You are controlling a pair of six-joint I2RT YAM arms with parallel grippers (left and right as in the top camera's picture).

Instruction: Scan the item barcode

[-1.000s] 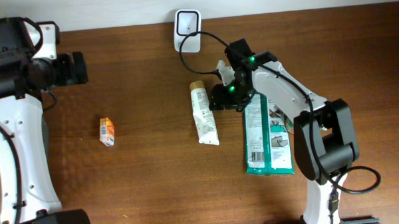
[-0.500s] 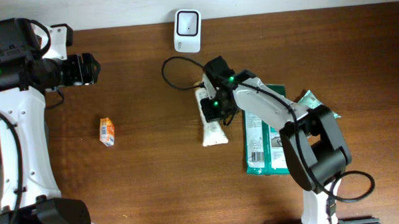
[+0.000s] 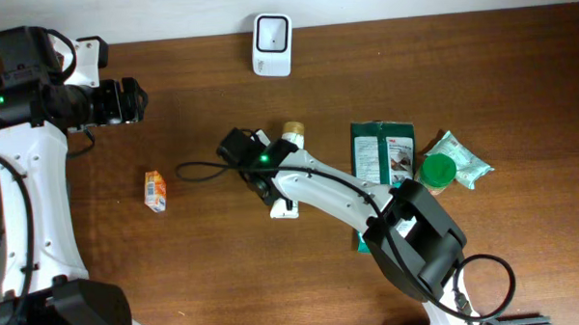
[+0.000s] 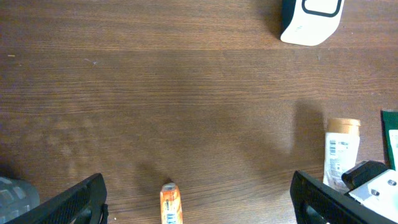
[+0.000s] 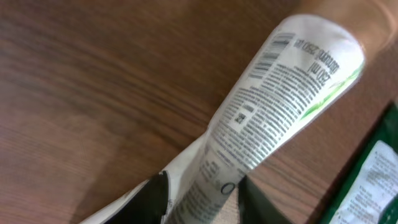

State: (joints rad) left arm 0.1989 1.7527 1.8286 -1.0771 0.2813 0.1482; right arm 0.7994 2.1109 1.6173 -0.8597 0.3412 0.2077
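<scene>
The brown wooden tabletop (image 3: 196,262) carries everything. The right arm (image 3: 349,204) reaches across it from the near right edge to the middle. The left arm (image 3: 29,162) stands along the left side, with its wrist high near the far left corner.

A dark green flat pack (image 3: 381,152) lies right of centre, partly under the right arm. Just beside it on the right are a pale green pouch (image 3: 468,161) and a round green-lidded thing (image 3: 439,167), too small to identify.

The tube (image 3: 287,148), white with a tan cap, lies in the middle of the tabletop. Its cap points towards the far edge and its flat crimped end points nearer. The right wrist view shows its printed side facing up, with a barcode (image 5: 278,51) near the cap end.

The right gripper (image 5: 200,200) is open around the tube's flat end, one dark finger on each side.

The white scanner (image 3: 271,31) sits at the far edge, well apart from the tube.

The left gripper (image 4: 198,190) is spread wide with nothing between its fingers. It hangs over bare wood.

A small orange packet (image 3: 155,190) lies on the left, well apart from the tube.
</scene>
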